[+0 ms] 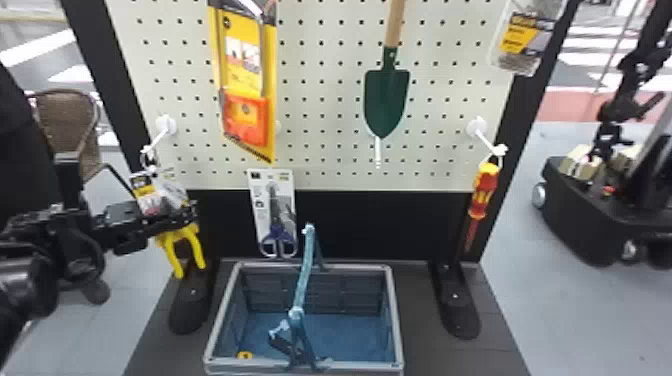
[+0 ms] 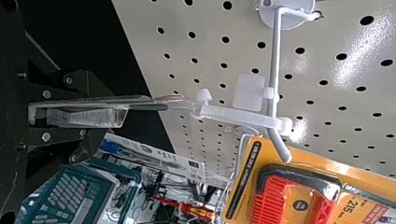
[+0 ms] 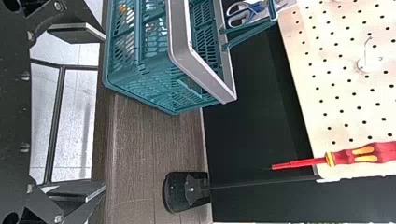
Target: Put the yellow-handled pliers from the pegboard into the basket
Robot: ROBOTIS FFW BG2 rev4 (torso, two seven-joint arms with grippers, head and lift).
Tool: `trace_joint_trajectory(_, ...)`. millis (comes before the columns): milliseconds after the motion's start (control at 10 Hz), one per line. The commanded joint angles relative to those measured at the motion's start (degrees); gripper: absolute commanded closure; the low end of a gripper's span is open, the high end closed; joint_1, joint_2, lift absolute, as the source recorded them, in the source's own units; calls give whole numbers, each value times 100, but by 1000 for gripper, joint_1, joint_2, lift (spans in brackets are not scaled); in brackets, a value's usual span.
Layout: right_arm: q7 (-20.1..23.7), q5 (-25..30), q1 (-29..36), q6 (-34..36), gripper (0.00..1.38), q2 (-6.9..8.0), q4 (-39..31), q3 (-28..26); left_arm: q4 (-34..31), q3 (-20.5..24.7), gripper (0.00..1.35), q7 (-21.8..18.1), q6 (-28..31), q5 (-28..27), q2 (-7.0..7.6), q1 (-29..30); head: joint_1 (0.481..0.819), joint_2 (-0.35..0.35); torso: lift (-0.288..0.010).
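At the far left of the head view stands a wicker chair (image 1: 67,117). Right of it, at the left edge of the pegboard (image 1: 325,117), the left gripper (image 1: 192,212) has its jaws clamped on the yellow-handled pliers (image 1: 200,252), whose handles point down beneath them. A white cable tie (image 2: 238,115) runs from the clamped end to a white hook (image 2: 276,56).

Next, at upper left of centre, hangs a yellow-and-orange package (image 1: 245,107); lower down are carded scissors (image 1: 277,242). The basket (image 1: 396,315) sits at bottom centre, its handle (image 1: 304,270) raised, a small yellow item (image 1: 245,355) inside at lower left. A green trowel (image 1: 386,97) hangs at upper centre, then a red-and-yellow screwdriver (image 1: 482,192) at centre right, below a clear packet (image 1: 522,40) at upper right.

In the right wrist view, the right gripper (image 3: 81,112) has its jaws spread wide.
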Motion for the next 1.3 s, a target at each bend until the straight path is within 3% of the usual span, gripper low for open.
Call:
trace_joint_trajectory(0,0,8,3,0,176,5,-1,0,-10,-2,1208,-1,15,0,0,1,549,0,-100)
trace_joint_trajectory(500,0,-1,3,0,176,5,-1,0,-95,-10,1208,8,59,0,18,38,549,0,-100)
trace_joint_trajectory(700,0,-1,3,0,176,5,-1,0,-573,95,1208,104,235,0,44,247,549,0,-100)
trace_joint_trajectory(1000,-9,-9,3,0,176,5,-1,0,-1923,499,1208,298,657,9,61,912,549,0,-100)
trace_joint_trajectory(1200,-9,-9,-10,0,174,5,13,0,-2134,614,1208,491,569,659,-106,1392,549,0,-100)
